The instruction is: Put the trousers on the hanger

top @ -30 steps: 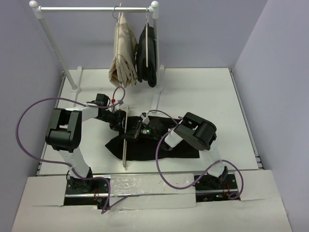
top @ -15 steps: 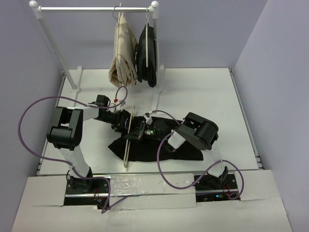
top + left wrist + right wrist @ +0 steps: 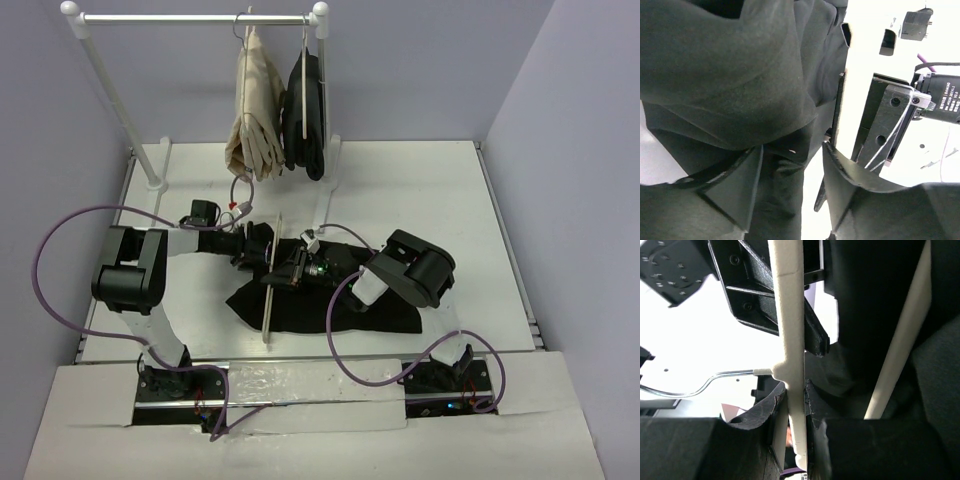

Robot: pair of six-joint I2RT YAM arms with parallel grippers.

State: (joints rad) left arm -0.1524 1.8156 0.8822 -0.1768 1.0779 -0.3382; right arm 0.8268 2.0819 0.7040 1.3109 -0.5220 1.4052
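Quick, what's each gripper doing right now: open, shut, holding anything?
Left gripper: open, fingers apart at the limp black trousers, nothing clamped.
Right gripper: closed on the thin white clothes hanger.

Both arms stretch low toward the middle, left gripper [image 3: 260, 248] parted, right gripper [image 3: 282, 275] clamped.

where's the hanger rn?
Top view, left of centre: the hanger crosses the left end of the trousers, pinched by the right gripper, beside the left gripper.
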